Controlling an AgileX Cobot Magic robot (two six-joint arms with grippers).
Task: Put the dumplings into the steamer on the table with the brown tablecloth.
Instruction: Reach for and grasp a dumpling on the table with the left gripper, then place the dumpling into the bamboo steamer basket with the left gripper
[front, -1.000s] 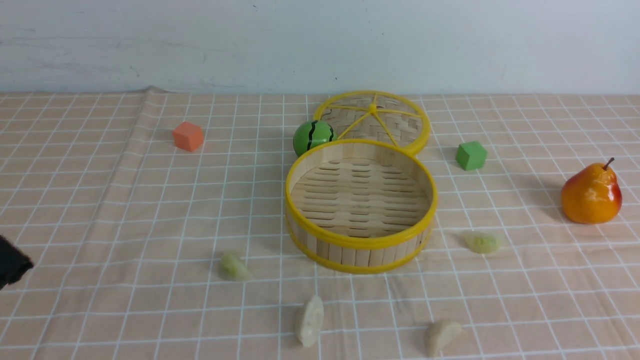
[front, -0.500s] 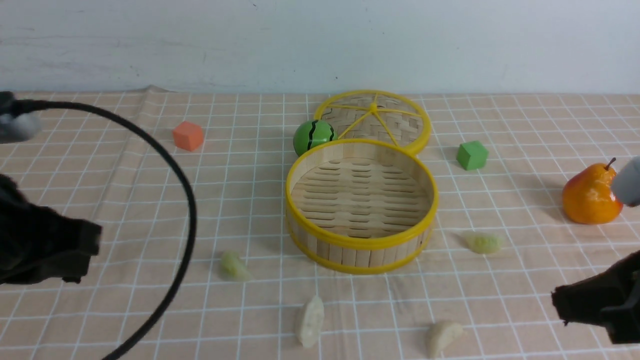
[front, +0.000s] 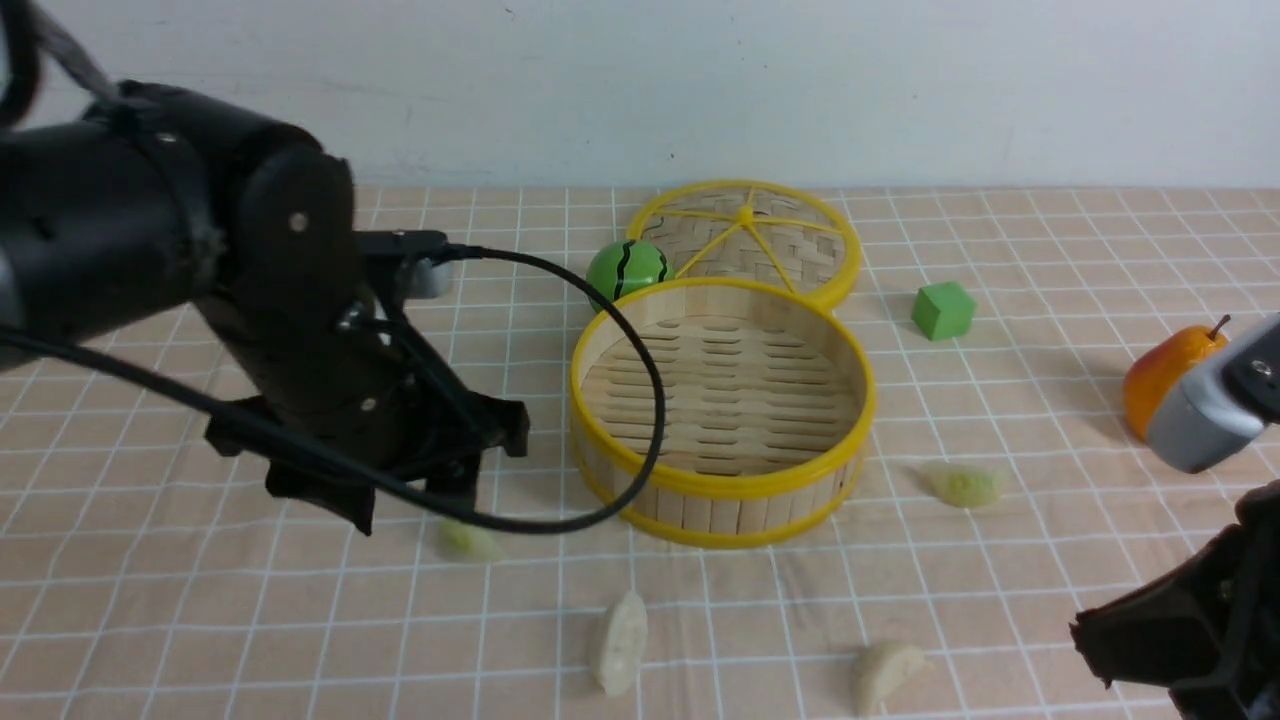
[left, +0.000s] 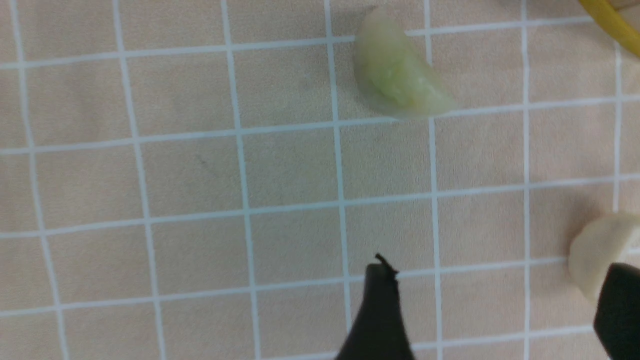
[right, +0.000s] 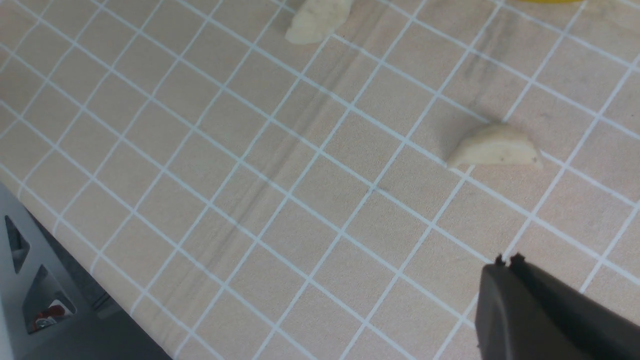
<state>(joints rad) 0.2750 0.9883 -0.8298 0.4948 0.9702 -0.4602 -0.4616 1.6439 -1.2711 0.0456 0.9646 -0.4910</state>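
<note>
The steamer (front: 720, 487) stands mid-table on the brown tablecloth (front: 180, 620), with nothing in it. Four dumplings lie on the cloth around it: a pale green one (front: 472, 541) (left: 395, 75) partly under my left gripper, a pale green one (front: 965, 486) right of the steamer, and two cream ones (front: 620, 642) (front: 885, 672) near the front. My left gripper (front: 410, 505) (left: 497, 300) is open and empty, low over the cloth, with a cream dumpling (left: 592, 250) beside one finger. My right gripper (front: 1090, 635) (right: 507, 260) is shut and empty, short of a cream dumpling (right: 495, 147).
The woven lid (front: 745, 240) lies behind the steamer, with a green striped ball (front: 627, 272) beside it. A green cube (front: 942, 310) and an orange pear (front: 1165, 370) sit at the right. The table's front edge (right: 50, 240) shows in the right wrist view.
My left arm has swung in from the left to hang over the left green dumpling, hiding the orange cube. My right arm has come further in at the lower right.
</note>
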